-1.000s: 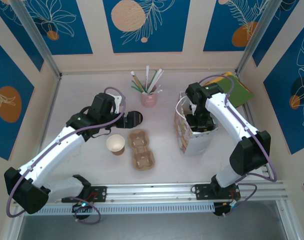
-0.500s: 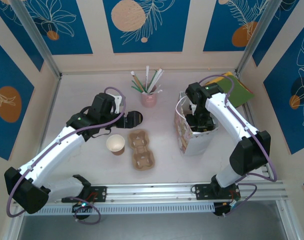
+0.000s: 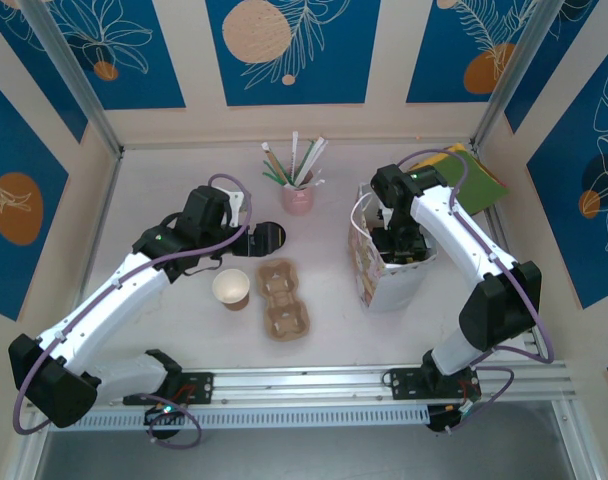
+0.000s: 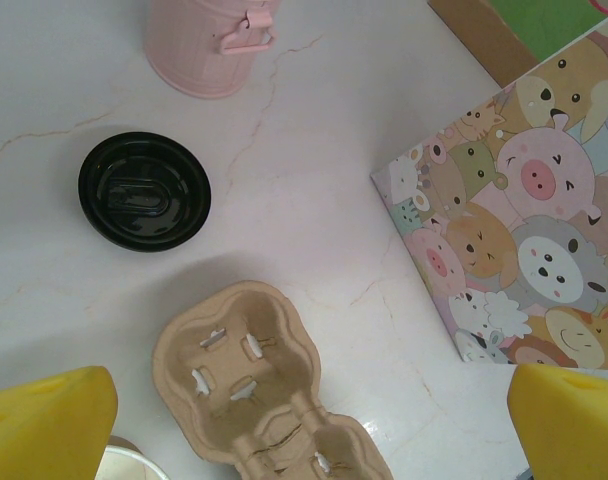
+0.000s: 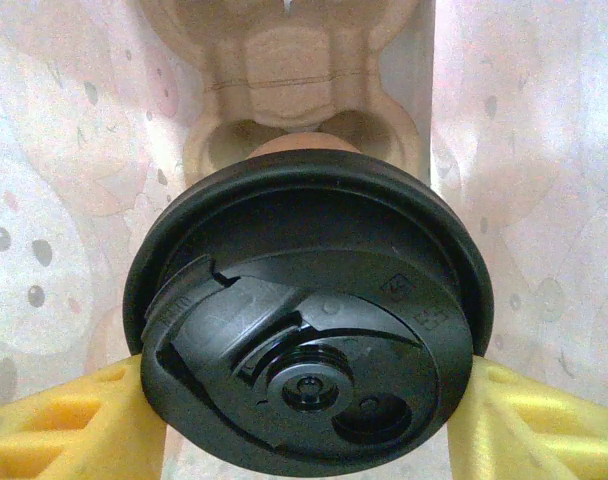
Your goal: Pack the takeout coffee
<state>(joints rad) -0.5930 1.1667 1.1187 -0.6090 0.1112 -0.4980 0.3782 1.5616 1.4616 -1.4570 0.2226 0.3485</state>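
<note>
The takeout coffee [image 5: 304, 330], a brown paper cup under a round black lid, sits between the yellow fingers [image 5: 74, 425] of my right gripper [image 5: 309, 400], which is shut on it. The cup is down inside the animal-print paper bag [image 3: 369, 275], over a slot of a pulp tray [image 5: 284, 75] lying in the bag. I cannot tell whether the cup rests in the slot. My right gripper [image 3: 396, 243] reaches into the bag's open top. My left gripper [image 4: 304, 430] hangs open with nothing between its fingers above a second pulp tray [image 4: 254, 370] on the table.
A loose black lid [image 4: 144, 190] lies left of the pink holder [image 3: 297, 195] of straws. A lidless brown cup [image 3: 231, 288] stands left of the table's tray [image 3: 284, 298]. A green-topped box [image 3: 474, 180] sits at the back right, behind the bag.
</note>
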